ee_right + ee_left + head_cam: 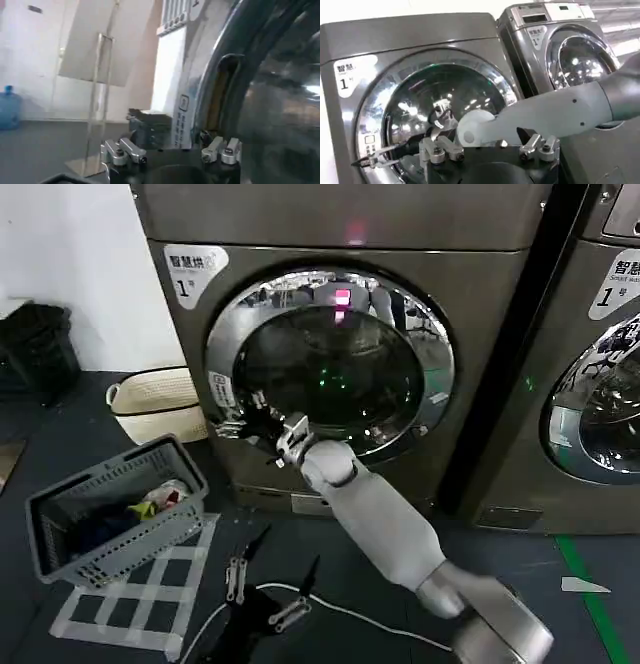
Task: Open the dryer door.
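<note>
The dryer door point(330, 364) is a big round porthole, a chrome ring around dark glass, on the machine marked 1. It looks shut against the front. My right arm reaches up from the lower right. Its gripper point(245, 416) is open at the door's left rim, one finger on the chrome edge and the other outside the door. In the right wrist view the gripper point(177, 130) sits just beside the door point(280, 100) and its handle recess point(223, 85). My left gripper point(268, 584) hangs low over the floor, open and empty. From there it looks at the door point(445, 95) and the right gripper point(412, 132).
A grey laundry basket point(110, 514) with clothes stands on the floor at the left, with a cream woven basket point(160, 404) behind it. A second machine point(590, 384) stands to the right. White tape squares point(140, 594) and a cable point(340, 612) lie on the floor.
</note>
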You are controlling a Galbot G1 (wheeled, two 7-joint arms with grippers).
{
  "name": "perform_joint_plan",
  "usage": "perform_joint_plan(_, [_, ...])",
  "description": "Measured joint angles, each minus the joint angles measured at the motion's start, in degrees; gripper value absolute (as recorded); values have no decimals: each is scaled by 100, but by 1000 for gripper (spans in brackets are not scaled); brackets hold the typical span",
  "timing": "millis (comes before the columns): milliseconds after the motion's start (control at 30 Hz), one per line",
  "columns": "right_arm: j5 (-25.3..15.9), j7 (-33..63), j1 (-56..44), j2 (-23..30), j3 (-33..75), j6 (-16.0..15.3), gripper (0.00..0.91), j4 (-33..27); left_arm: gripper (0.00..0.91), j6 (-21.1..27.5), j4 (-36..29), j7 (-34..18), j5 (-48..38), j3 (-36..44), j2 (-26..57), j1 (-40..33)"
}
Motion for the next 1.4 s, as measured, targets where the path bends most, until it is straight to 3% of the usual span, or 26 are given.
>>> perform_joint_plan(267, [115, -528, 31, -151, -42, -103, 907, 119, 907, -19, 2, -34, 211, -123, -59, 74])
perform_joint_plan(533, [517, -1223, 90, -422, -179, 307, 907, 273, 907, 173, -105, -245, -16, -602, -96, 300])
perform_joint_plan(700, [800, -1550, 7, -646, -270, 319, 907, 485, 907, 300, -176, -334, -325, -1058, -83, 457])
perform_joint_plan(1100, [1340, -2266, -169, -1201, -354, 154, 907, 1204, 907, 1313, -455, -697, -669, -2236, -145, 515])
perform_joint_plan(1267, [1713, -2893, -323, -1486, -288, 14, 907, 1538, 907, 1918, -470, -670, -1118, -2700, -89, 317])
perform_joint_plan(1400, [1798, -3337, -422, -1736, -216, -27, 907, 1714, 907, 2112, -460, -497, -1409, -2973, 31, 116])
